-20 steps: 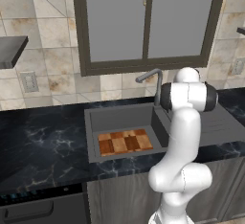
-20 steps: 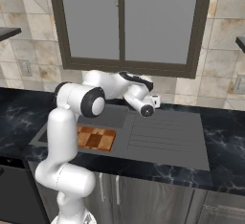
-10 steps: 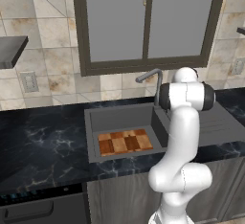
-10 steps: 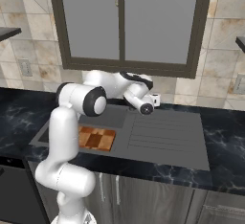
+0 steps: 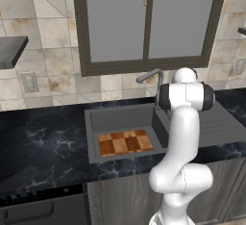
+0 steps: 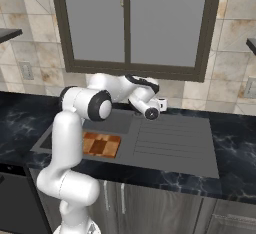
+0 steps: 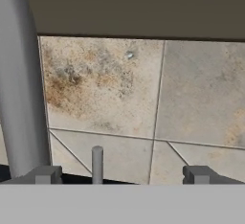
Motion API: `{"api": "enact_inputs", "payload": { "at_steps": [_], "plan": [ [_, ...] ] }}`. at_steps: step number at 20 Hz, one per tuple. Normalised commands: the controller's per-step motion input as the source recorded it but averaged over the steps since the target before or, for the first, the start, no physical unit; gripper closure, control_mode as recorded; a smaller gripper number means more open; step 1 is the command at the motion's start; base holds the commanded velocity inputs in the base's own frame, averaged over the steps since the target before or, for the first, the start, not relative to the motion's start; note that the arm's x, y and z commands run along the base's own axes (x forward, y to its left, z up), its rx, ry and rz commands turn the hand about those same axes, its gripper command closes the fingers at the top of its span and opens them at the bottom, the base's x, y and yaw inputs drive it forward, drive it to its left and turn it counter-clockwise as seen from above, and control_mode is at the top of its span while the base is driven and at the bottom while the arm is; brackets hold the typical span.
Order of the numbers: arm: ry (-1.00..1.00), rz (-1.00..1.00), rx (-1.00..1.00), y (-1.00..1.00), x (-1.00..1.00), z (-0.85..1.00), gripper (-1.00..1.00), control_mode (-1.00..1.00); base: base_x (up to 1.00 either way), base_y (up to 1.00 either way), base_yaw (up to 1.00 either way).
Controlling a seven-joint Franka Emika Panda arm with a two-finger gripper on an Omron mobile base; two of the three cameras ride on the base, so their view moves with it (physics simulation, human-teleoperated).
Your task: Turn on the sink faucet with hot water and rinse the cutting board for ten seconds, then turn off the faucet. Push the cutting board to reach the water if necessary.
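**Open gripper at the tap's base, board dry in the basin**

No brand, label or legible writing anywhere on tap, board, basin or wall.

One slim grey metal gooseneck sink faucet [image 5: 150, 81], one checkered wooden cutting board [image 5: 125, 142] of tan and reddish-brown blocks, one dark grey recessed sink [image 5: 120, 118] with ribbed drainboard [image 6: 170, 138], one white robot arm, one dark-framed two-pane window [image 5: 146, 22] above the beige stone wall tiles [image 7: 191, 98].

Two-finger gripper [image 7: 122, 174] reaching toward the back wall behind the sink, jaws spread wide and empty, two dark fingertips [image 7: 44, 174] well apart. In the hand view, thick grey upright stem of the faucet just beside the left tip, rising past it; thin grey upright handle [image 7: 97, 163] between the tips, nearer the left one, touching neither. Tiled wall straight ahead of the gripper, dark window frame above.

Cutting board lying flat on the basin floor, below and on the near side of the gripper, toward the basin's front wall, bare basin floor behind it and to its side. Spout angled out over the basin, short of the board's far side. Drainboard bare, to the gripper's right in the right base view. Black marbled countertop [image 5: 43, 142] around the sink on both sides.
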Motion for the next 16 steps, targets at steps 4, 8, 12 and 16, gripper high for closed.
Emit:
{"api": "enact_inputs", "payload": {
  "at_steps": [4,8,12,16],
  "plan": [
    [0.0,-0.02,0.0,0.0,0.09,-0.02,-1.0,-1.0,0.0,0.0,0.0],
    [0.0,-0.02,0.0,0.0,0.1,-0.03,-1.0,-1.0,0.0,0.0,0.0],
    [0.0,-0.01,0.0,0.0,0.06,-0.04,-1.0,-1.0,0.0,0.0,0.0],
    [0.0,-0.01,0.0,0.0,0.1,-0.03,-1.0,-1.0,0.0,0.0,0.0]
  ]
}}
